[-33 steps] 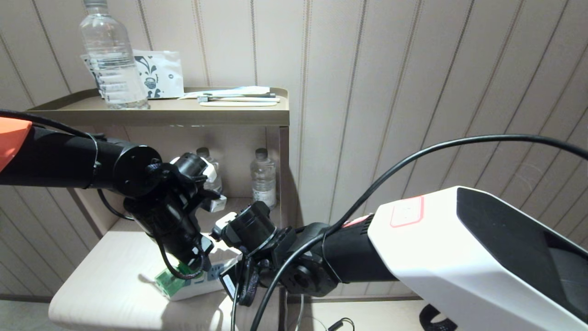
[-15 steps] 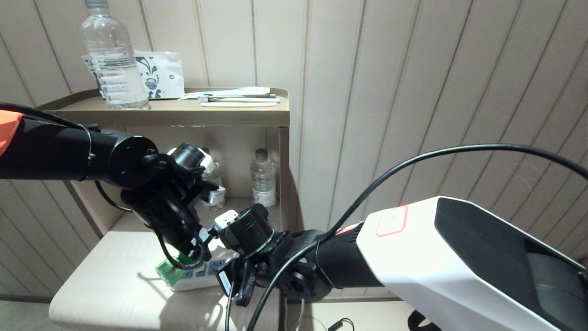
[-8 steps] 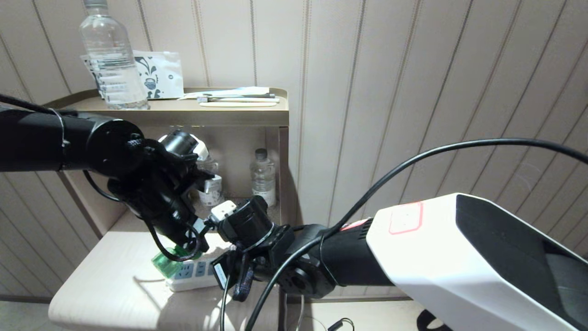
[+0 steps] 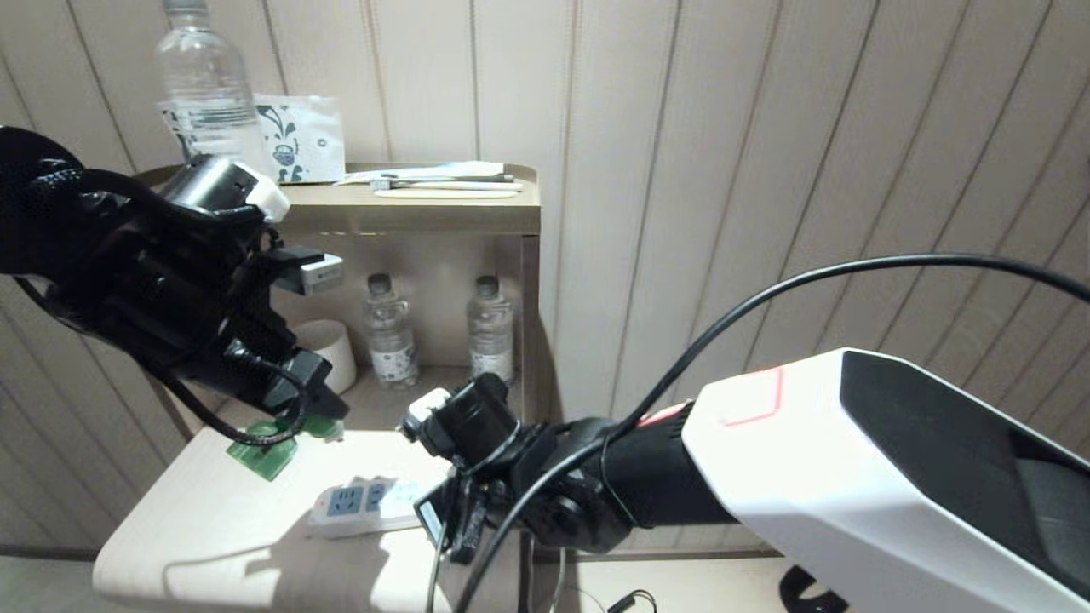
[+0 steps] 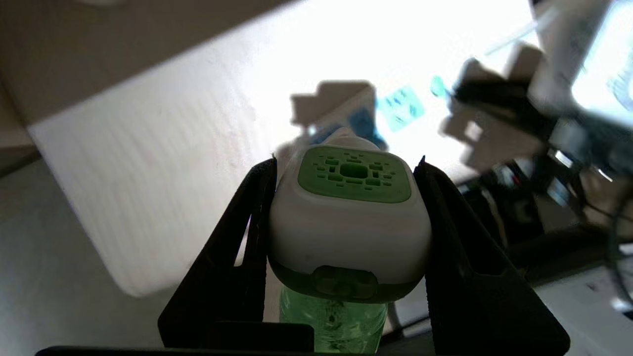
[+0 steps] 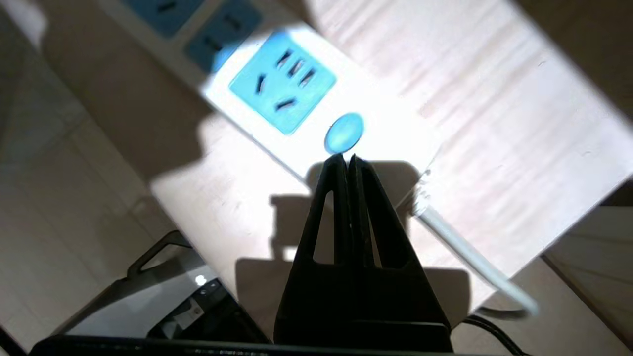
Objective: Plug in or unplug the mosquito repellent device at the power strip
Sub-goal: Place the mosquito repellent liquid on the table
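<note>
**Three cameras over one strip**

The head view looks forward and down from behind both arms at the surface [image 4: 213, 511] and far shelf. Each wrist view sits close behind its gripper, facing down. All three share the power strip [image 4: 362, 504] [image 5: 395, 106] [image 6: 296, 109].

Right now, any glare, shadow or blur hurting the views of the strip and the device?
Head view: power strip unevenly lit, arm shadows on the table.
Left wrist view: table glare washes out the strip; mosquito repellent device sharp in the left gripper.
Right wrist view: right gripper casts a shadow over the strip's end; the sockets are soft.
</note>
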Motion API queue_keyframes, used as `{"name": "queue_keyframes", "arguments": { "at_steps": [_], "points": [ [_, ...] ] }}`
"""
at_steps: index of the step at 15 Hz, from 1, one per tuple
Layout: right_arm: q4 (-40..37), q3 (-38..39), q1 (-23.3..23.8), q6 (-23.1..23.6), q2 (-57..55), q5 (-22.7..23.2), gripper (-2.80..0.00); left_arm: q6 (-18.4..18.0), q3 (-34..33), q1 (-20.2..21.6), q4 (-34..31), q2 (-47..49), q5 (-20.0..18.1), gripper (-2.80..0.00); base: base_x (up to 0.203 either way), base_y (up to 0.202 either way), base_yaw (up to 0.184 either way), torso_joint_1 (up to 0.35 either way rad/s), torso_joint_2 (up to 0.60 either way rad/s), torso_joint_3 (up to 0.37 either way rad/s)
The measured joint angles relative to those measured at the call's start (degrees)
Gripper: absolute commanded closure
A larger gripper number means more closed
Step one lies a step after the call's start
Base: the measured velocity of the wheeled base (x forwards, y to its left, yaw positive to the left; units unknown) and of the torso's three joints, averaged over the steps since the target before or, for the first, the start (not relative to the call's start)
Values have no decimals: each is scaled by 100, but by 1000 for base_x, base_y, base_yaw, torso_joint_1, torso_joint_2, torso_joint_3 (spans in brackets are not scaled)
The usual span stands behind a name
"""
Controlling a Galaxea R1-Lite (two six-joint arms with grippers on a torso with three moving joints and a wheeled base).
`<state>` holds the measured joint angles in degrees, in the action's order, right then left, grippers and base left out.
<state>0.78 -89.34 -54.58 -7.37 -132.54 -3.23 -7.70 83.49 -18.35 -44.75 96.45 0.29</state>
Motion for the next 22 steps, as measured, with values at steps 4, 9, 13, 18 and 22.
{"name": "queue_keyframes", "arguments": {
  "at_steps": [4,9,13,18,22],
  "points": [
    [16,90,-65,40,744,-148,0,11,-462,372,102,-742,-69,0,0,0,0,0,0,0],
    [38,249,-65,68,1572,-222,0,189,-560,405,82,-1043,-78,0,0,0,0,0,0,0],
    [10,257,-35,203,2336,-479,0,211,-748,407,93,-1222,-69,0,0,0,0,0,0,0],
    [-921,251,-1,597,3787,-1072,0,353,-1005,440,73,-1596,-56,0,0,0,0,0,0,0],
    [-1789,629,638,750,5244,-1201,0,457,-1278,455,51,-2044,-65,0,0,0,0,0,0,0]
  ]
}}
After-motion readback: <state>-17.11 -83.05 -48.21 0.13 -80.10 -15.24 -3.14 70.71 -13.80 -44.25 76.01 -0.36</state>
